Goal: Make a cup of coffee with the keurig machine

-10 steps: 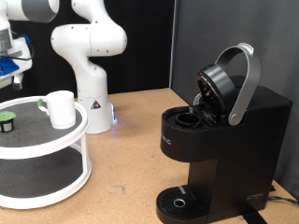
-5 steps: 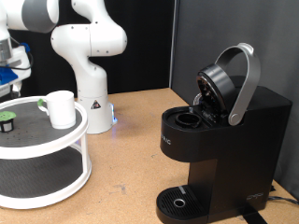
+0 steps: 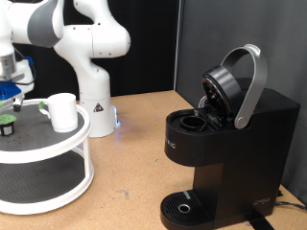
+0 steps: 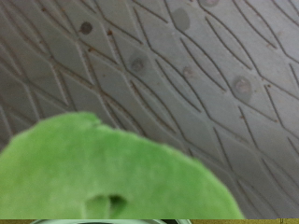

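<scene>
The white cup (image 3: 63, 111) stands on the top tier of a round white two-tier stand (image 3: 59, 151), on its black mat. A tiny green-topped pod (image 3: 5, 123) sits on the same mat at the exterior view's left edge. My gripper (image 3: 9, 99) hangs just above that pod, partly cut off by the frame edge. The wrist view shows the pod's green top (image 4: 103, 173) very close, over the grey diamond-patterned mat (image 4: 187, 65); no fingers show there. The black keurig machine (image 3: 230, 144) stands at the exterior view's right with its grey-handled lid (image 3: 245, 81) raised and its pod chamber (image 3: 195, 122) open.
The arm's white base (image 3: 94, 101) stands behind the stand. The wooden table (image 3: 129, 168) stretches between the stand and the machine. The machine's round drip base (image 3: 182, 205) sits at the front, with nothing on it.
The gripper has moved down at the exterior view's left, from above the stand to just over the green-topped pod. The cup and the machine have not moved.
</scene>
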Tool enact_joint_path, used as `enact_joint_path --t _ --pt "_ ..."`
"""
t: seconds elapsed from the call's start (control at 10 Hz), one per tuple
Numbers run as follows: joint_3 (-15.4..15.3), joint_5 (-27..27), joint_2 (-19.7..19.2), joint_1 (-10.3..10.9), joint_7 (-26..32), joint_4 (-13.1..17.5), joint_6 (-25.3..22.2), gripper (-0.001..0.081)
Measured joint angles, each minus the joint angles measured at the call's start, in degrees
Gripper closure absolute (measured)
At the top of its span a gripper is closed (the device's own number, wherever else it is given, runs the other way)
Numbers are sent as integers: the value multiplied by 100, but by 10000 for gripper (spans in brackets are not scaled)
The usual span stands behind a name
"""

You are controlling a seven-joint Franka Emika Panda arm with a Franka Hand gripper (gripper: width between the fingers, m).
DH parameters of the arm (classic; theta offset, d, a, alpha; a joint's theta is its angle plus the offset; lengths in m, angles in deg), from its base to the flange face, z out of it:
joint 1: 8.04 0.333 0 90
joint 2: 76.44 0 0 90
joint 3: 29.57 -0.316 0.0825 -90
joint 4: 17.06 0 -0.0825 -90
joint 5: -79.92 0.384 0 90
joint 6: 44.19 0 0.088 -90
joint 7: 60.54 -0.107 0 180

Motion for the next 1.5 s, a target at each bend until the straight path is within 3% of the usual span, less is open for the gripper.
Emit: enact_joint_path --t 0.7,0.9,1.0,1.1,1.5 --pt "11 25 -119 -2 0 -180 266 1" --pt "11 49 -119 -2 0 -180 266 271" --pt "11 55 -119 -2 0 -180 266 271" --pt "11 67 -116 -2 0 -179 263 352" --pt "2 323 123 5 201 4 -214 352"
